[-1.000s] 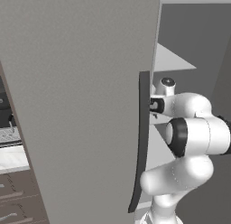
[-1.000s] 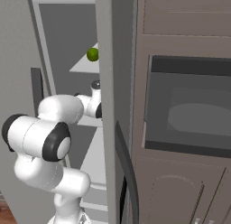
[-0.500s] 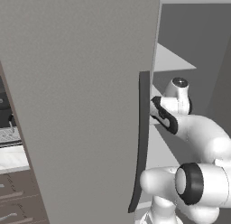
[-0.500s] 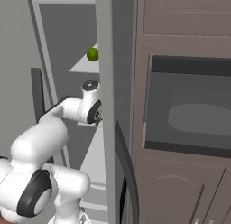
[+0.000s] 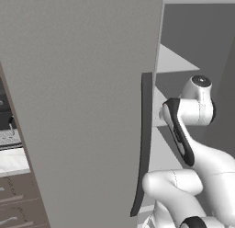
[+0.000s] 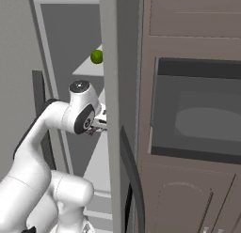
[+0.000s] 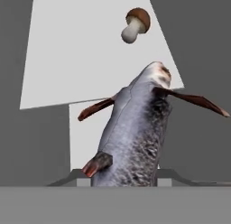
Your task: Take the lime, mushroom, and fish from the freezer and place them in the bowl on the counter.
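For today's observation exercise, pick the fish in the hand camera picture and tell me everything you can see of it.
The fish looms large and close in the hand view, its long body running from the bottom edge up towards the middle. Its skin looks silvery grey and blue, smooth on one flank, dark and speckled on the other, paler at the far end. Thin reddish-brown fins stick out to both sides, and another sits near the bottom. It lies over a pale shelf, with the mushroom beyond it, apart. Whether the gripper holds it cannot be told.
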